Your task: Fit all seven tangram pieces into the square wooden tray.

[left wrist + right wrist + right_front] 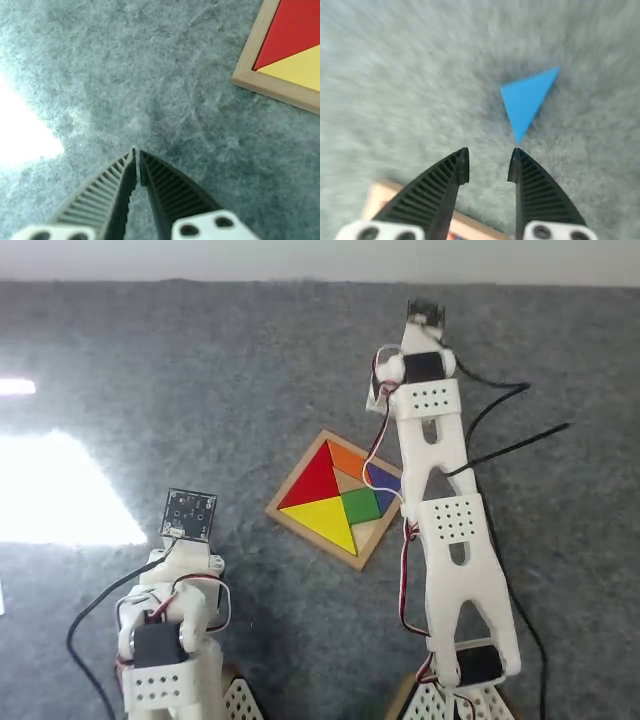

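Because the small blue triangular tangram piece (527,97) lies flat on the grey felt table cover (395,75), thin and with slanted edges, the likeliest failure is a poor pinch. The fingers could close on two sides that are not parallel and squeeze the piece out sideways, or ride over its top and drag it across the felt. A descent that is off centre could also land one fingertip on the piece and pin it instead of straddling it. Even a good grasp may leave it tilted, which I judge would make seating it in one of the last two gaps awkward.

The piece sits just beyond the right claw (489,160), whose jaws stand apart with nothing between them. Its nearest corner points back toward one fingertip, close to it but apart, so the piece is ahead of the gap, not inside it. The square wooden tray (312,538), holding red, yellow, green and orange pieces, lies behind that claw, beside the outstretched right arm. The left claw (136,156) hangs closed and empty over bare felt, near the tray's corner.
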